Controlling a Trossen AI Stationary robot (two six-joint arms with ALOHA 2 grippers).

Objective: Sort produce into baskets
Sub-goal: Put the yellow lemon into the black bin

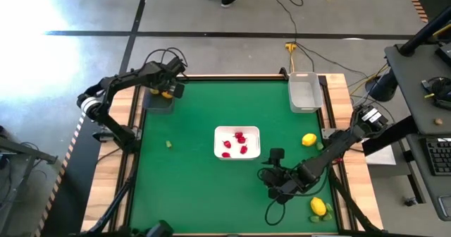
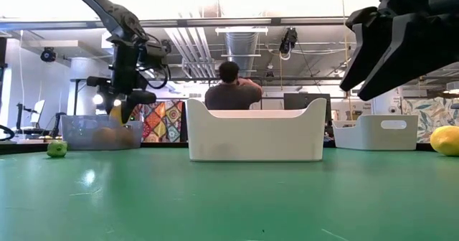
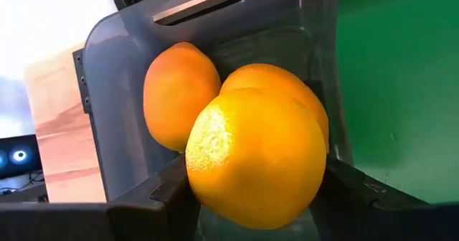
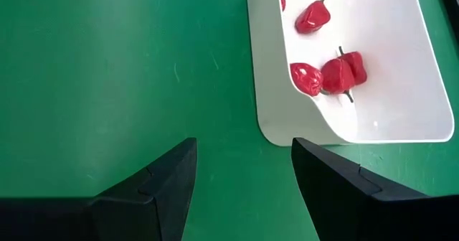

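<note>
My left gripper [image 3: 257, 187] is shut on a yellow-orange citrus fruit [image 3: 254, 158] over the dark smoky bin [image 1: 158, 101] at the table's far left. Two orange fruits [image 3: 179, 94] lie in that bin. My right gripper [image 4: 242, 176] stands open above the green table, beside the near right corner of the white tray [image 1: 220, 134]. The tray holds several small red pieces [image 4: 337, 72]. A clear pale bin [image 1: 305, 92] stands at the far right. Two lemons [image 1: 309, 140] [image 1: 318, 207] and small green pieces [image 1: 169, 144] lie loose on the table. My left gripper pinches the citrus fruit by its two opposite sides [image 3: 204, 176] between its two fingers. The fingers slant down from above. The fruit is lifted clear and hangs over the dark bin's open top [image 2: 100, 119], above the two fruits inside.
A person [image 2: 231, 90] stands in the room beyond the table's far edge. Wooden borders [image 1: 338, 89] frame the green mat. Open green surface lies between the tray and the near edge.
</note>
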